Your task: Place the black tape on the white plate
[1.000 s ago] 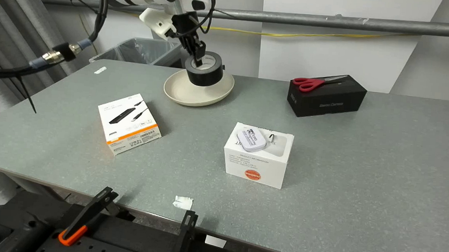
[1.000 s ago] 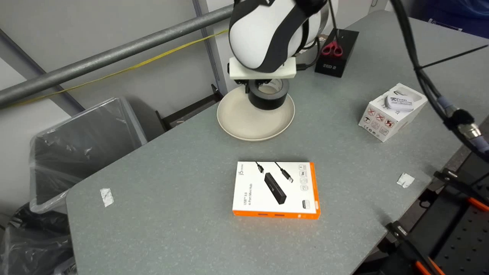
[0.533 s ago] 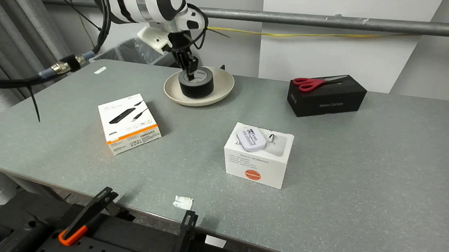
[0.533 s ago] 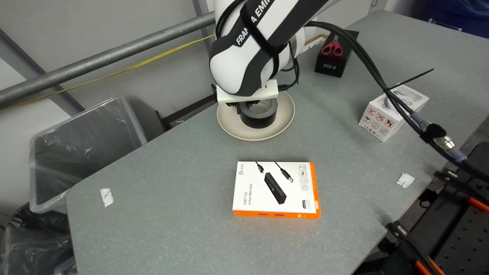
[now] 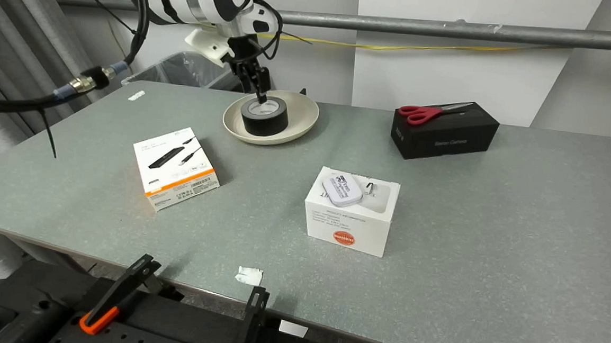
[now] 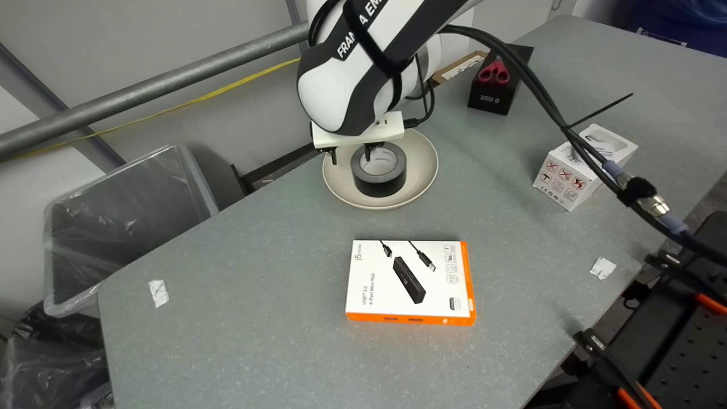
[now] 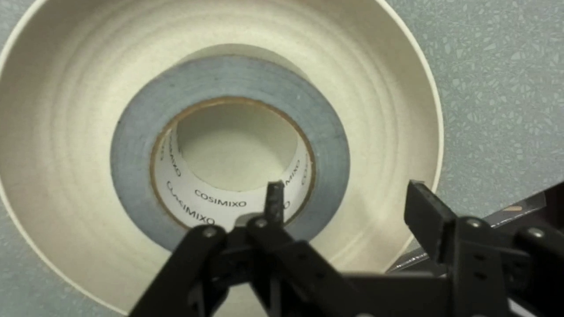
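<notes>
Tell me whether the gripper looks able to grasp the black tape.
Likely yes: the gripper is open, and the black tape lies uncovered on the white plate. In the wrist view, one finger shows over the tape's hole, the other beyond its edge.

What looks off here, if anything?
No spill or damage visible; the black tape sits normally in the white plate. Only oddity: two ragged white scraps near the edges of the grey table, like stray litter.
</notes>
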